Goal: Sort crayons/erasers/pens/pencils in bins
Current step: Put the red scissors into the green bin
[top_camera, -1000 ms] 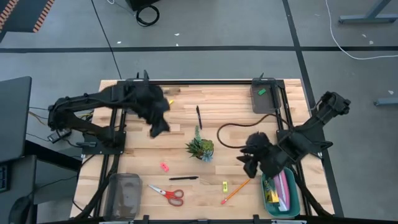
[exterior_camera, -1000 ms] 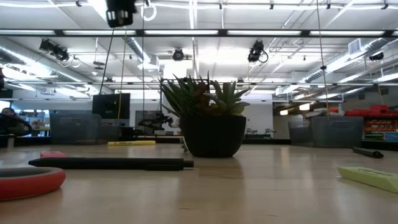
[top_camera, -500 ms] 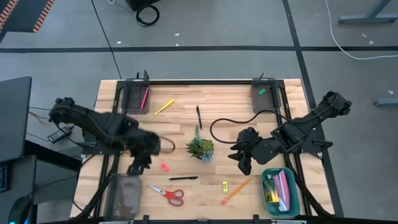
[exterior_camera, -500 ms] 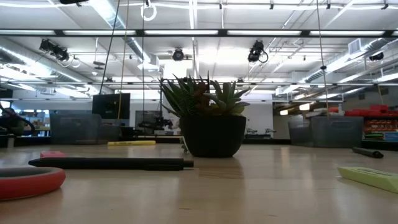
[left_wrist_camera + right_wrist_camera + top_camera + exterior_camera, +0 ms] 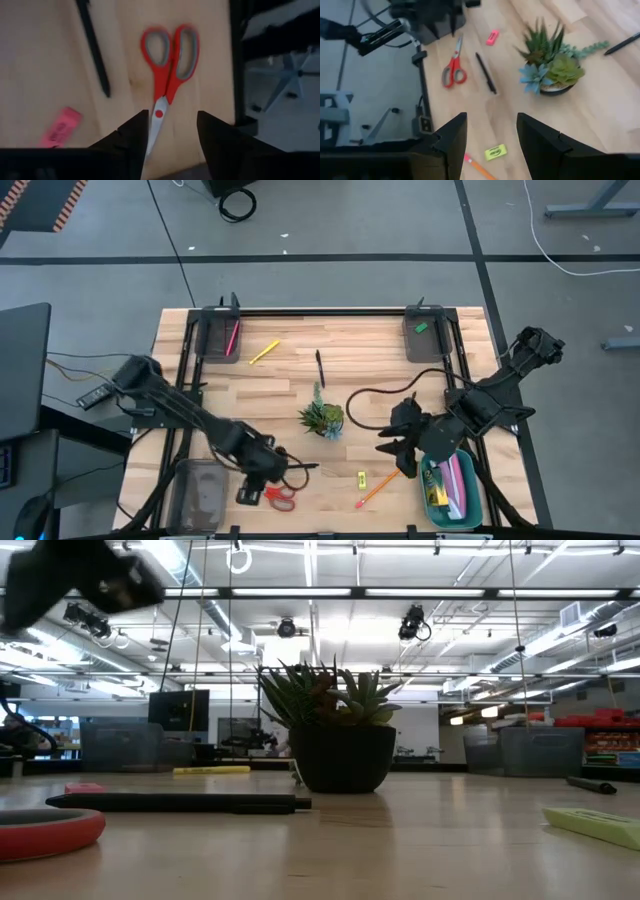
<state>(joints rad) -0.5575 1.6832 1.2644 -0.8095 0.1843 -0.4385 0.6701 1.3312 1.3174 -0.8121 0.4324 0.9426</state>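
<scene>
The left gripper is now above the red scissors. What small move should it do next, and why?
Probably shift the left gripper sideways from the scissors to the black pen beside them. Its open fingers frame the scissor blades, but scissors belong in no bin, while the pen and the pink eraser lie unsorted close by.

Overhead, table-level and two wrist views, all sharing scissors (image 5: 279,496).

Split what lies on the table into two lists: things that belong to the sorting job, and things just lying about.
Job: pink stubby eraser; yellow stubby eraser; slim black pen; second black pen; orange pencil; yellow pencil; teal rounded bin; dark grey bin.

Lying about: red-handled scissors; potted spiky green plant.
</scene>
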